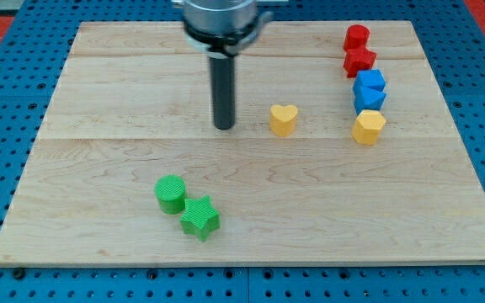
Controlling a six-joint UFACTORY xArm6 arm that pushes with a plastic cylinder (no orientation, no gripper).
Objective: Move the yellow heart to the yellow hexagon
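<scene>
The top edge of the view cuts off my arm above its metal collar (218,18), so only the collar and the dark rod (224,88) show. In the column at the right, the two blue blocks (370,91) overlap and I cannot make out their shapes. The upper red block (357,36) is likewise too small to name. The wooden board's (99,168) near corners sit just inside the view's bottom.
</scene>
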